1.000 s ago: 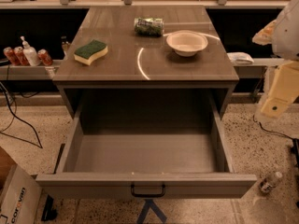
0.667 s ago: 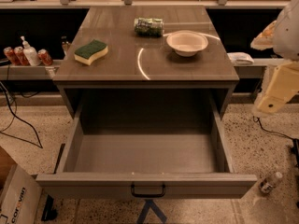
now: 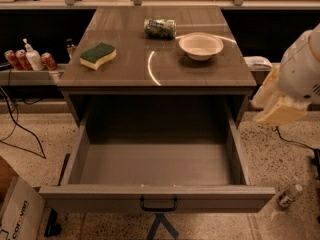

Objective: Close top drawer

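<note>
The drawer (image 3: 100,198) is pulled far out of the grey-brown cabinet toward the camera, and its deep box is empty inside. Its flat front panel carries a small dark bar handle (image 3: 158,204) at centre. The floor shows beneath it. My white and cream arm (image 3: 292,84) hangs at the right edge of the view, level with the cabinet top and to the right of the drawer's side wall, touching nothing. My gripper is in view at the end of that arm.
On the cabinet top (image 3: 150,69) lie a green and yellow sponge (image 3: 98,55), a green packet (image 3: 160,28) and a white bowl (image 3: 201,46). Cans and a pump bottle (image 3: 27,60) stand on a shelf at left. A cardboard box (image 3: 17,214) and a small bottle (image 3: 290,195) are on the floor.
The arm has come a little further into view from the right. The drawer has not moved.
</note>
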Tool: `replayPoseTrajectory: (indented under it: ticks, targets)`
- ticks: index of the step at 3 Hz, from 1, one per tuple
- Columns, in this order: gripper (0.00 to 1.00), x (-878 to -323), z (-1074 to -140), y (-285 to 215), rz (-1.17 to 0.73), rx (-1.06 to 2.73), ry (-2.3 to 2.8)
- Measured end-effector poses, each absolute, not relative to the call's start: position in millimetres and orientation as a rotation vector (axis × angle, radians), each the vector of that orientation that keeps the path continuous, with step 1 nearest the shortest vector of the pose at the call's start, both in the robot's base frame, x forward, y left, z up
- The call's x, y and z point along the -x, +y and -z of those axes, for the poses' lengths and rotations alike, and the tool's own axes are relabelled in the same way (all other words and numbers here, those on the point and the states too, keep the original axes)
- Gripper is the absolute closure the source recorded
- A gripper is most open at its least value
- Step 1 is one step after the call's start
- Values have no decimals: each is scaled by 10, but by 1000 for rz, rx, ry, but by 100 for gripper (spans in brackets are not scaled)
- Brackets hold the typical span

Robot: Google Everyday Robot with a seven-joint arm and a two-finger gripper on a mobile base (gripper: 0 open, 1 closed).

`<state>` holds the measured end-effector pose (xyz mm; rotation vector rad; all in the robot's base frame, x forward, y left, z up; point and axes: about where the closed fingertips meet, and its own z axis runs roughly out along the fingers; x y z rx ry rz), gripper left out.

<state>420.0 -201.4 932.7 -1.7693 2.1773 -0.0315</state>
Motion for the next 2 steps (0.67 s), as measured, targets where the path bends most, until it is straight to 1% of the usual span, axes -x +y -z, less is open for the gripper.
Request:
replayPoseTrajectory:
  ticks: [1,2]
  targets:
    - [85,-4119,-8898,-1998,-17,1748,2217]
    - [100,-4088,-8793,-1997,-25,1748,2228]
